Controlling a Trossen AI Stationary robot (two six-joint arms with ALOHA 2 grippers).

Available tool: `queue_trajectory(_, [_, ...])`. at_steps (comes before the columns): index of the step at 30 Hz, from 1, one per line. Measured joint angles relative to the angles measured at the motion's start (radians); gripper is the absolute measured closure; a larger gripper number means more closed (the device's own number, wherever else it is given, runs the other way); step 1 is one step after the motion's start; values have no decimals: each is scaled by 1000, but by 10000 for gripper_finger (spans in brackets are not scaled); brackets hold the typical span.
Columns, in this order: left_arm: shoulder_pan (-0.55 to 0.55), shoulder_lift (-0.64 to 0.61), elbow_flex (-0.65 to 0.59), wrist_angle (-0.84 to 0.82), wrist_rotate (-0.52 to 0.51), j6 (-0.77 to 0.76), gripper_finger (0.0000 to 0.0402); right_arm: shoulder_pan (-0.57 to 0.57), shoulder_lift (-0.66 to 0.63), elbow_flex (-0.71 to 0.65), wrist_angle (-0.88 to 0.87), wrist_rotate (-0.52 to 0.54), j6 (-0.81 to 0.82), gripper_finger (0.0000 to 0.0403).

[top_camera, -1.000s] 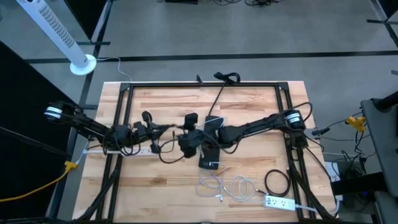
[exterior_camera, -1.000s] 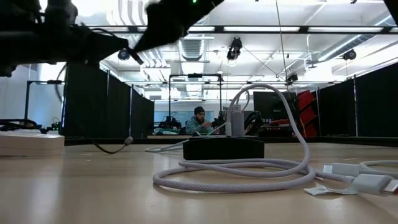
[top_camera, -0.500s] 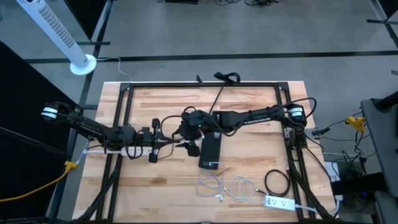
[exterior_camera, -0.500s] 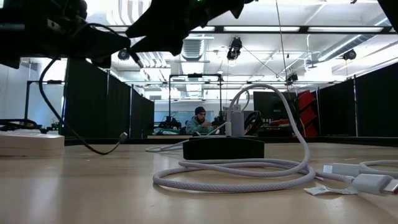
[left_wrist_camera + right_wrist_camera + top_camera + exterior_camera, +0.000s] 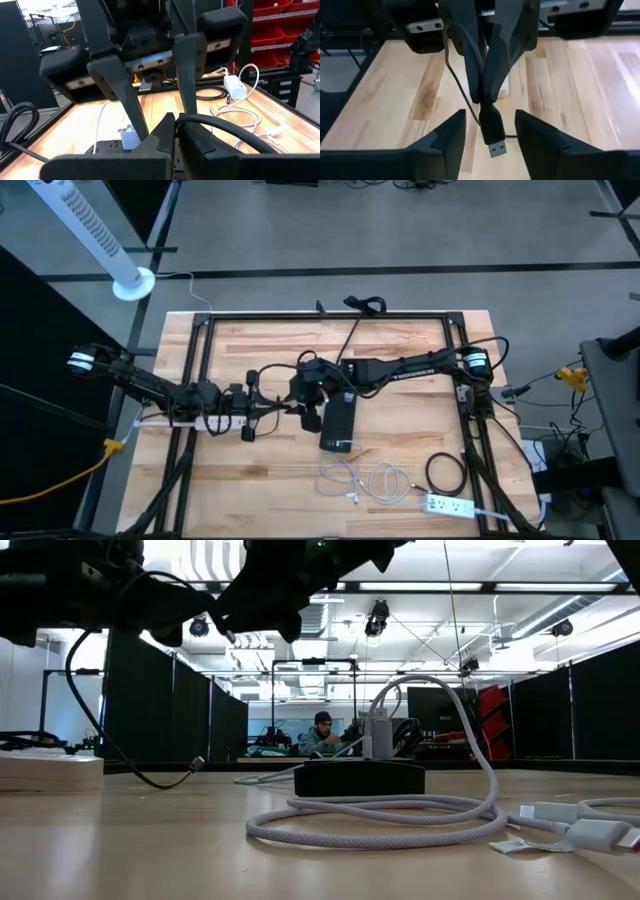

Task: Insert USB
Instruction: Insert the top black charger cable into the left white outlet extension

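Wooden table; left tool pinching USB plug

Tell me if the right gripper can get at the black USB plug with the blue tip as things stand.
Probably yes. The black USB plug with the blue tip hangs pinched in the left gripper, directly between the open fingers of the right gripper, with nothing between them and the plug's lower end exposed.

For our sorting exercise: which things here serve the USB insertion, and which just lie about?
In use: USB plug; left gripper clamping it; right gripper open near it; black block.
Lying about: white cables; black cable coil; white power strip; fan.
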Motion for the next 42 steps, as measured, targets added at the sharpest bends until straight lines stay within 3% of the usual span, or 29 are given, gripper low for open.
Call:
queue_trajectory(13, [0, 97, 68, -24, 1, 2, 401, 0, 8, 0, -12, -39, -21, 303])
queue_trajectory(19, [0, 101, 84, -33, 20, 20, 401, 0, 8, 0, -20, -112, -56, 356])
queue_trajectory(24, [0, 98, 85, -34, 33, 20, 396, 0, 8, 0, -18, -113, -79, 356])
queue_trajectory(32, [0, 48, 87, -88, 25, 5, 329, 1, 8, 0, -28, -100, -85, 356])
queue_trajectory(42, [0, -148, 87, -549, -9, -194, 238, 2, 8, 0, -17, 30, -107, 356])
